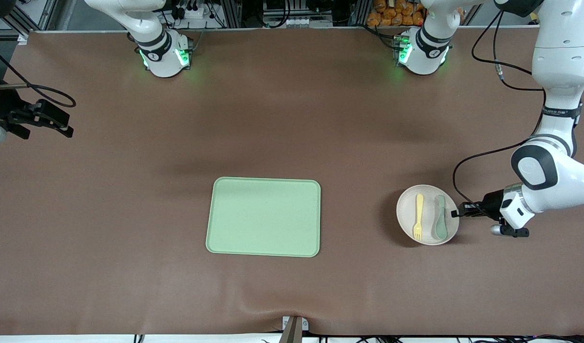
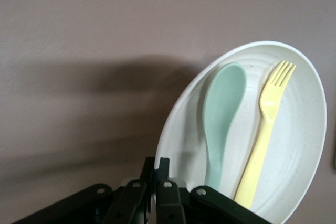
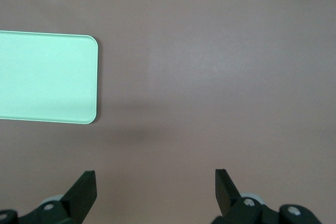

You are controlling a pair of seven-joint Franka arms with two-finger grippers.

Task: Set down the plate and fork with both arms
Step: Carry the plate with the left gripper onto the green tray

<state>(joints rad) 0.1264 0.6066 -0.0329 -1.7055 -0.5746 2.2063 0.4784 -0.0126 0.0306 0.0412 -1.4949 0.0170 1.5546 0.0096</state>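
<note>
Right end effector [image 3: 155, 190] mostly cut off at frame edge, waiting, fingers wide apart, empty. Tray [image 1: 263, 217] bare. Left end effector [image 1: 456, 213] pinches plate [image 1: 427, 214] rim, plate tilted; fork [image 1: 418, 216] and spoon [image 1: 439, 217] lie in it.

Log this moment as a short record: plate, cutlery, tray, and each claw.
plate: toward the left arm's end of the table, rim pinched by the left claw
fork: lying in the plate
spoon: in the plate beside the fork
tray: mid-table, nothing on it
right claw: open, waiting at the right arm's end
</note>
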